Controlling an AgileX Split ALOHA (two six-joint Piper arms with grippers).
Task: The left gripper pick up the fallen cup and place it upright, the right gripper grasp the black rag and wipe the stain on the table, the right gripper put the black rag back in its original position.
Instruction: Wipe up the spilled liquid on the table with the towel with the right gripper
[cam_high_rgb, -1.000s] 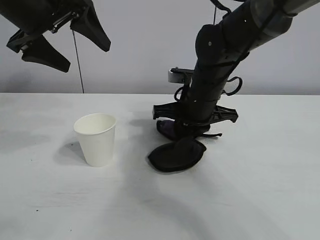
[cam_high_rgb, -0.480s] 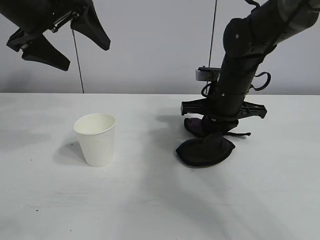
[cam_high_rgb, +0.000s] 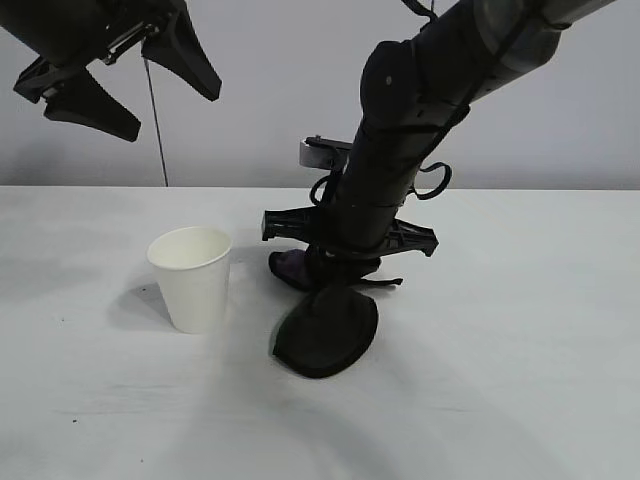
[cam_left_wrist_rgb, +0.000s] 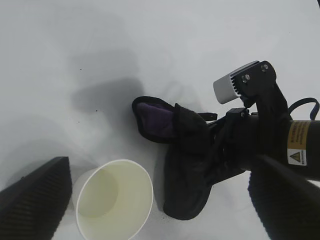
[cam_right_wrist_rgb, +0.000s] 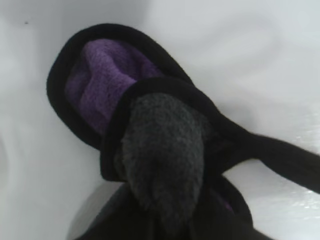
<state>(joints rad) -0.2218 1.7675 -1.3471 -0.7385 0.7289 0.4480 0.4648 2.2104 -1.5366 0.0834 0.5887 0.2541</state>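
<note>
The white paper cup (cam_high_rgb: 190, 278) stands upright on the white table (cam_high_rgb: 520, 390), left of centre. My left gripper (cam_high_rgb: 176, 118) hangs open and empty high above the cup; in its wrist view the cup (cam_left_wrist_rgb: 112, 200) lies between its spread fingers (cam_left_wrist_rgb: 35, 192). My right gripper (cam_high_rgb: 335, 268) points down, shut on the black rag (cam_high_rgb: 325, 332), and presses it on the table just right of the cup. The rag with its purple patch also shows in the left wrist view (cam_left_wrist_rgb: 190, 170) and fills the right wrist view (cam_right_wrist_rgb: 160, 150). The stain is hidden.
The right arm (cam_high_rgb: 420, 110) slants down from the upper right over the table's middle, and it also shows in the left wrist view (cam_left_wrist_rgb: 270, 135). A grey wall stands behind the table's far edge.
The right gripper swept the rag to the right, then back left, and it now sits closer to the cup. The cup and the left gripper have not moved.
</note>
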